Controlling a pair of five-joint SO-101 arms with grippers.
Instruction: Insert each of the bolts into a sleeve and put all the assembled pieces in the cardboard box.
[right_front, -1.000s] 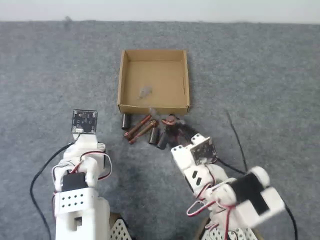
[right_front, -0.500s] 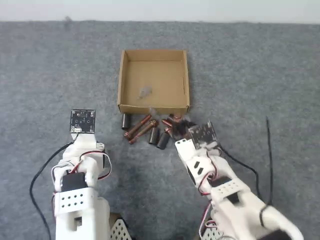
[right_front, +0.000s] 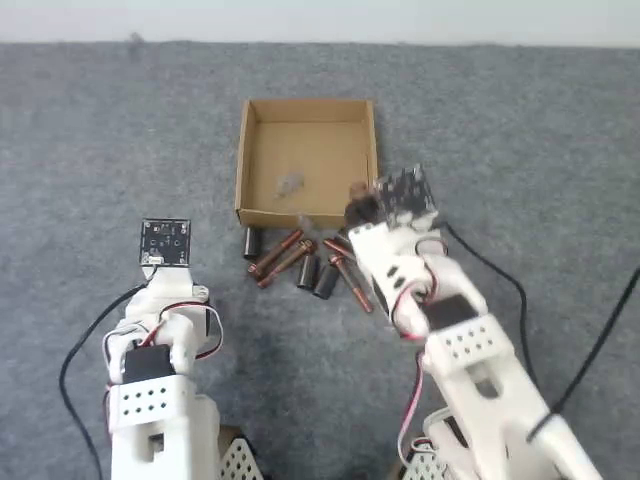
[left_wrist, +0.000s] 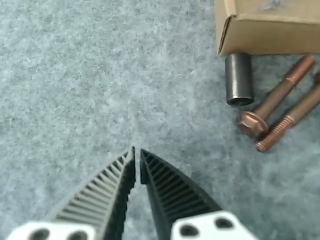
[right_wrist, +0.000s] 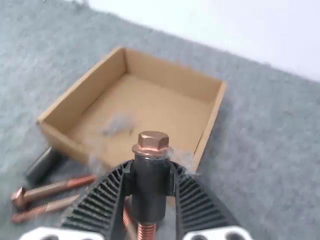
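while right gripper (right_wrist: 150, 170) clamps dark sleeve (right_wrist: 149, 190) with copper bolt (right_wrist: 151, 142) seated in it, assembly hangs at centre of high view, by lower right corner of cardboard box (right_front: 243, 160), seemingly not yet over box floor. risk: release here lets piece hit box wall, drop onto carpet (right_front: 560, 150); tilt could slide bolt out. left gripper (left_wrist: 137, 155) pinched shut on nothing, left of centre, near loose sleeve (left_wrist: 238, 79) and bolts (left_wrist: 277, 95).
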